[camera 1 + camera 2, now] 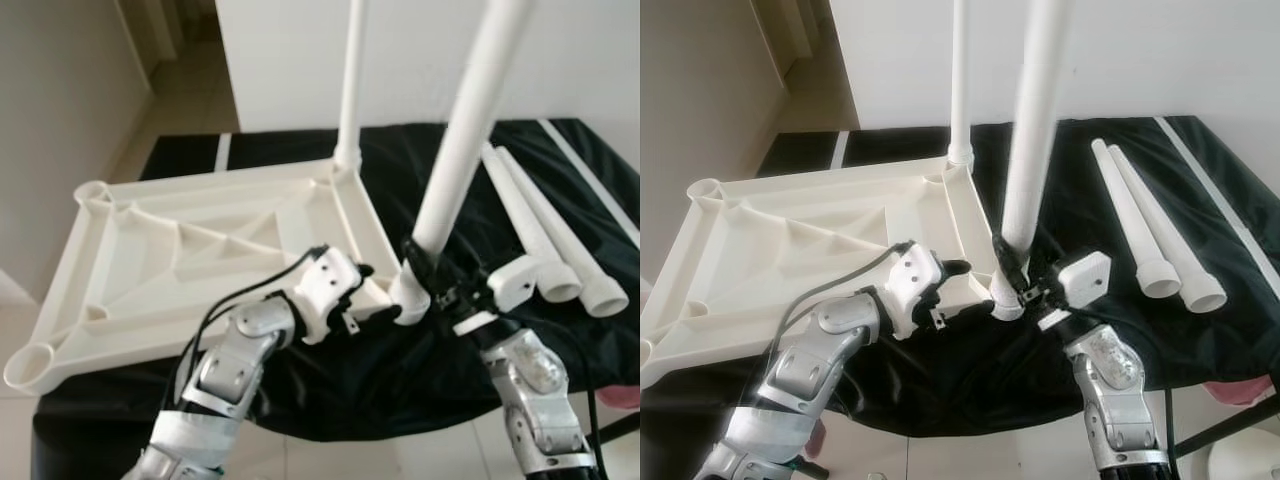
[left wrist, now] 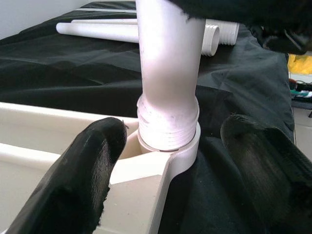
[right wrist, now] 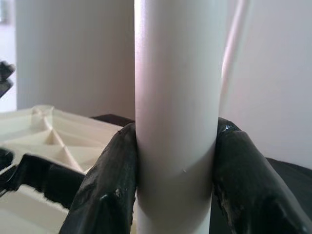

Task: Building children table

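Observation:
The white plastic tabletop (image 1: 200,250) lies upside down on a black cloth. One white leg (image 1: 350,80) stands upright in its far right corner. A second leg (image 1: 470,110) stands slightly tilted, with its threaded end (image 2: 168,117) in the near right corner socket (image 2: 170,153). My right gripper (image 1: 422,262) is shut on this leg just above the socket; its black fingers (image 3: 109,180) press both sides of the tube (image 3: 175,97). My left gripper (image 1: 372,292) is open, with its fingers (image 2: 92,165) on either side of the same corner socket.
Two loose white legs (image 1: 540,220) lie side by side on the cloth to the right, and a thin white strip (image 1: 590,180) lies beyond them. Open sockets sit at the tabletop's left corners (image 1: 28,365). Something pink (image 1: 620,398) lies at the table's near right edge. A white wall stands behind.

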Tool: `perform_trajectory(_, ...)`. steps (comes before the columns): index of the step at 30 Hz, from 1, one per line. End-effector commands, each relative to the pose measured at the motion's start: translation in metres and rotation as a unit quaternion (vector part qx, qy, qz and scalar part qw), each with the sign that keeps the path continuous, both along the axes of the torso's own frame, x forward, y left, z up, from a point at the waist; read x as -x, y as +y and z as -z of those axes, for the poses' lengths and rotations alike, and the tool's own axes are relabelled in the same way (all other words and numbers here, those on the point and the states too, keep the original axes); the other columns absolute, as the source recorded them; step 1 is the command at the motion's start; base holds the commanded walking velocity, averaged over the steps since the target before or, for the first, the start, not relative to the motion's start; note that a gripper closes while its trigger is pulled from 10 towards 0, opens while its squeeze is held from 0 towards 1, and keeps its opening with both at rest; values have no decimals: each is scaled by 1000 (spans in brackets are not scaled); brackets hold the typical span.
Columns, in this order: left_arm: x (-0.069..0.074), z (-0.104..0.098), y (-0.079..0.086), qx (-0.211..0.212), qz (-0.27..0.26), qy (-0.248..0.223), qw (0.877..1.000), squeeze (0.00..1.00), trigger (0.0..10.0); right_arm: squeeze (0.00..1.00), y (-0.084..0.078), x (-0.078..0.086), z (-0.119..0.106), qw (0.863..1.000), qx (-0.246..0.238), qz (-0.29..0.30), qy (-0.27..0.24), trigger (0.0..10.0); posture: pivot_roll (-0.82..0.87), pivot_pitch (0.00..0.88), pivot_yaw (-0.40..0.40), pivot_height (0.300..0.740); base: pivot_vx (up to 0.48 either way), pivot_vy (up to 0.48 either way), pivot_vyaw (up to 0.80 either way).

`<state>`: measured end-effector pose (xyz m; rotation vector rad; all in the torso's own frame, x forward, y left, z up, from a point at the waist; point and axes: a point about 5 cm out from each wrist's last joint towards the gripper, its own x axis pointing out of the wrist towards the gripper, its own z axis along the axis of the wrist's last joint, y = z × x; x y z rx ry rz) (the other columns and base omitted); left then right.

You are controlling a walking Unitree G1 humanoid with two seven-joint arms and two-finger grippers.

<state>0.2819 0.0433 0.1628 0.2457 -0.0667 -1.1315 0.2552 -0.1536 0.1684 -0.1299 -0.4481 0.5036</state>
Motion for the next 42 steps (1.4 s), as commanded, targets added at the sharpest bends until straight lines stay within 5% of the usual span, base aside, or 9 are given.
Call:
perform_trajectory(1, -1, -4, 2, 4, -14, -5, 1000, 0, 10000, 0, -4, 0, 28, 997, 20, 9, 72, 10000, -33, 62, 29, 740, 0, 0, 0)
perform_trajectory(33, -1, -5, 2, 6, -14, -3, 1000, 0, 10000, 0, -18, -6, 42, 978, -102, 32, 180, 10000, -37, 67, 27, 740, 0, 0, 0)
perform_trajectory(42, -1, -5, 1, 6, -11, -2, 1000, 0, 10000, 0, -22, 0, 38, 986, -67, -19, 151, 10000, -42, 70, 43, 740, 0, 0, 0)
